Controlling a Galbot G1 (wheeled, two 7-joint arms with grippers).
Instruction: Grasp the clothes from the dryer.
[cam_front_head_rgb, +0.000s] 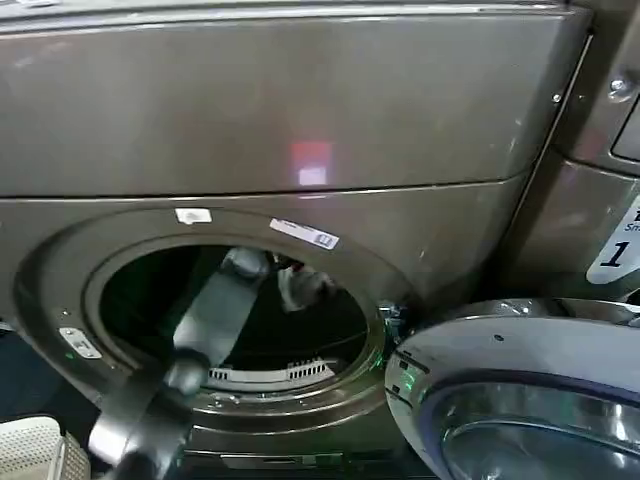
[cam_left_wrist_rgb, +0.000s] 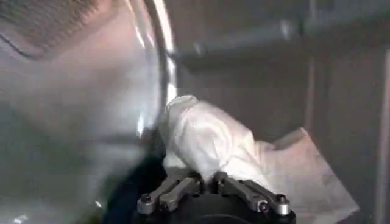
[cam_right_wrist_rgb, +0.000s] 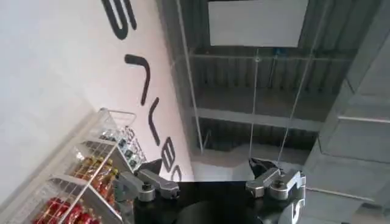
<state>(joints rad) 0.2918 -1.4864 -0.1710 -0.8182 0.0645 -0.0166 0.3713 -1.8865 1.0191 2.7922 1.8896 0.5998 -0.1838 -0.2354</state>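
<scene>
The dryer (cam_front_head_rgb: 300, 120) fills the space in front of me, its porthole wide open and its big glass door (cam_front_head_rgb: 520, 400) swung out to my right. A second bronze machine (cam_front_head_rgb: 610, 200) with a "1" label stands just beside it on that side, and the corner of a cream basket (cam_front_head_rgb: 35, 450) sits low on my left.

My left arm (cam_front_head_rgb: 200, 340) reaches through the porthole into the dark drum. In the left wrist view, my left gripper (cam_left_wrist_rgb: 207, 182) has its jaws drawn in tight on a bunched fold of the white cloth (cam_left_wrist_rgb: 213, 137), which lies against the drum wall with more of it trailing behind. From my head I can just make out that pale cloth (cam_front_head_rgb: 300, 285) deep inside, beyond the wrist.

I judge the grasp made and the pull-out next: draw the arm straight back through the opening, keeping the cloth clear of the lower rim (cam_front_head_rgb: 270, 375) and of the door. The trailing part could snag or slip loose.

My right gripper (cam_right_wrist_rgb: 207, 176) is parked away from the work, jaws spread wide and holding nothing, pointing toward a wall and a rack of goods (cam_right_wrist_rgb: 91, 176).
</scene>
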